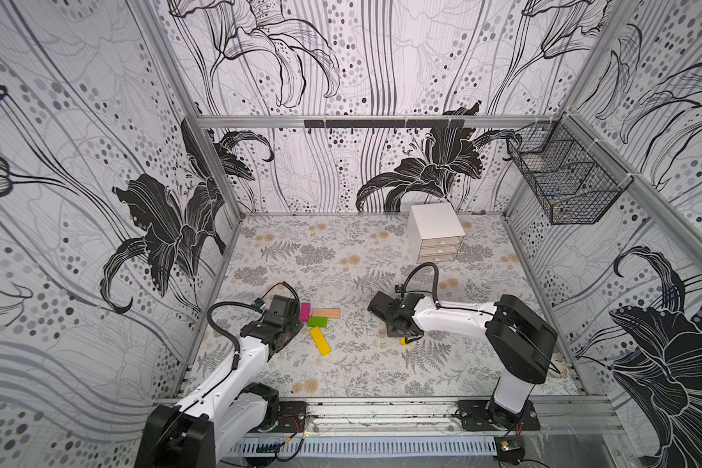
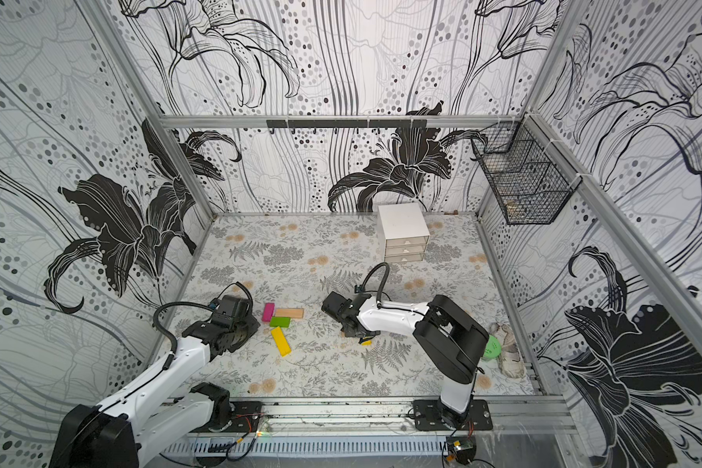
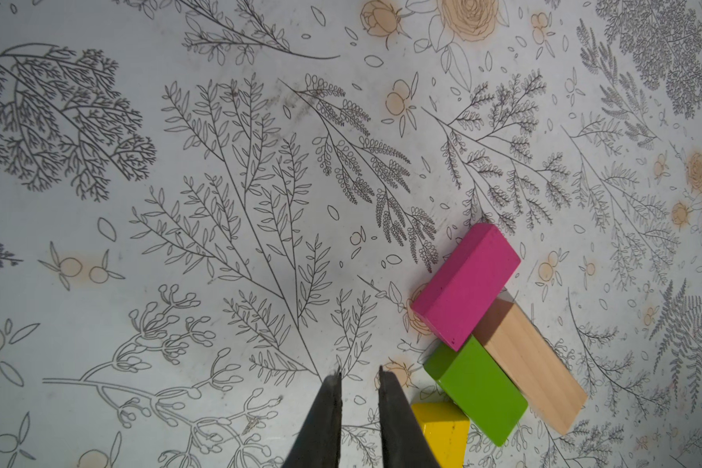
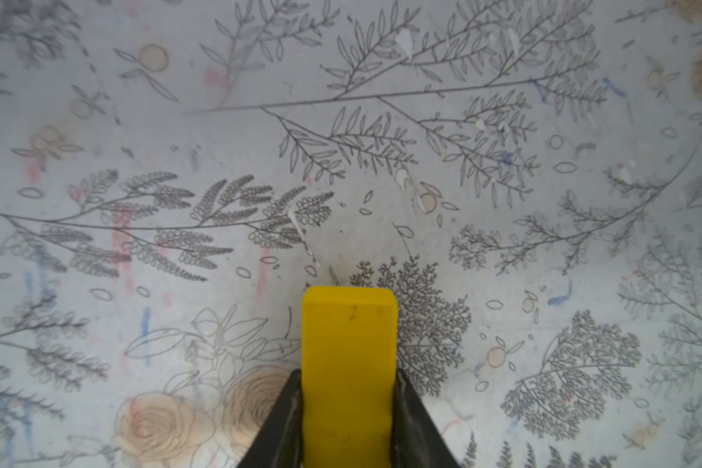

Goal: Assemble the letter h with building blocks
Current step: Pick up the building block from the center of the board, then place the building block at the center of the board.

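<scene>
Pincers: right pincer [image 4: 348, 372] tight around yellow block [image 4: 348, 324]; left pincer [image 3: 358, 372] slightly apart.

Over the floral worktop [image 3: 219, 162], the left end effector [image 3: 359, 375] shows 2 dark fingers [image 3: 329, 421] with a narrow gap between them and nothing in it. Just off to the side of the fingertips, 4 blocks sit in a cluster. The magenta block [image 3: 465, 285] lies crosswise, its long side against the ends of the green block [image 3: 477, 391] and the tan wood block [image 3: 531, 364]. Those 2 run side by side, touching along their length. The yellow block [image 3: 442, 429] sits just beside the green one, on the side away from the tan. Only one end of it shows, partly behind a finger, and contact with the green is hard to call.
</scene>
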